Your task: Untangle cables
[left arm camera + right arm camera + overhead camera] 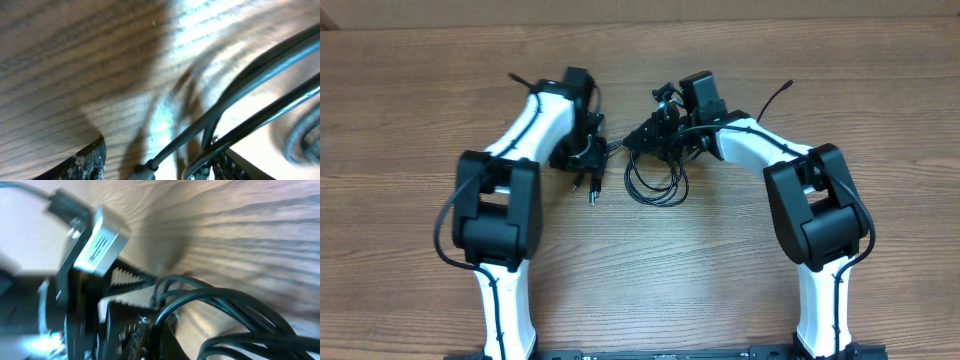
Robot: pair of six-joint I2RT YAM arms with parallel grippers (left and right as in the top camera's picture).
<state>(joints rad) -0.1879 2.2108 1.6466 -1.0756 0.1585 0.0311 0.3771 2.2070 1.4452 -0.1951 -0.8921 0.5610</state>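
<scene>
Thin black cables point(656, 186) lie in a loose coil at mid table, and their plug ends point(592, 190) trail to the left. My right gripper point(642, 140) sits at the coil's upper left. In the right wrist view it point(150, 325) is shut on the cables point(235, 302), which loop out to the right. My left gripper point(588, 156) hovers over the strands near the plugs. Its fingers point(85, 162) stand open in the left wrist view, with two cables point(260, 65) and a plug point(142, 172) running between them, close to the right finger.
Bare wooden tabletop point(720, 280) surrounds the coil. The two grippers are close together, facing each other. The left wrist's silver camera housing point(97, 242) fills the left of the right wrist view. Thicker arm wires point(775, 98) stick out behind each arm.
</scene>
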